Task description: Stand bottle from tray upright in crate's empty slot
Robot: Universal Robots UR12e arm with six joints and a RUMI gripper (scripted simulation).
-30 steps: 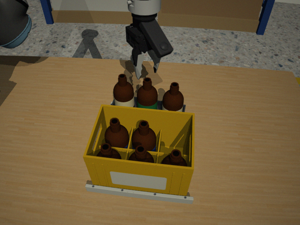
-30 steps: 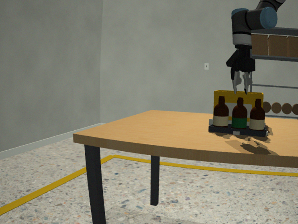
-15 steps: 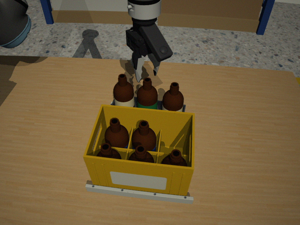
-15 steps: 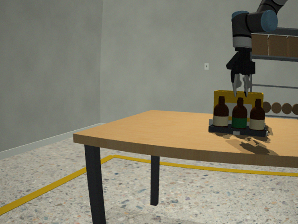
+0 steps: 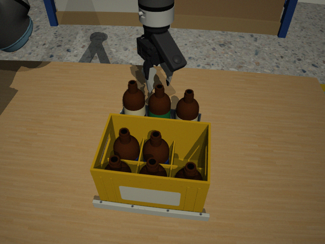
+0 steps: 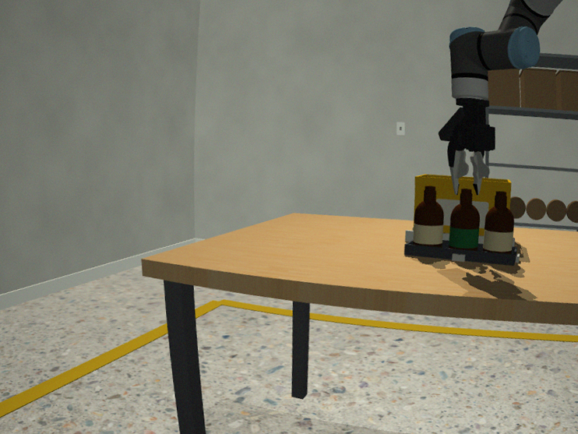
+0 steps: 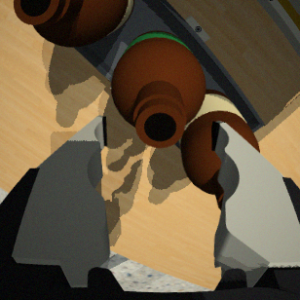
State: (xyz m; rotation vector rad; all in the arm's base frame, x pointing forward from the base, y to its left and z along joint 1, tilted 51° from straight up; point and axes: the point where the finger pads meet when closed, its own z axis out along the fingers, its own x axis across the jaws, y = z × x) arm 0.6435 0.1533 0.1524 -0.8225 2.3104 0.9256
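Note:
Three brown bottles stand upright in the dark tray behind the yellow crate: one with a cream label, the middle one with a green label, and another with a cream label. My gripper is open and empty. It hangs just above the neck of the green-label bottle, its fingertips level with the bottle's mouth and to either side of it. The crate holds several bottles; its back right slot is empty.
A grey rail lies against the crate's front. A metal shelf with cardboard boxes stands behind the table. The table's far edge runs just behind the tray.

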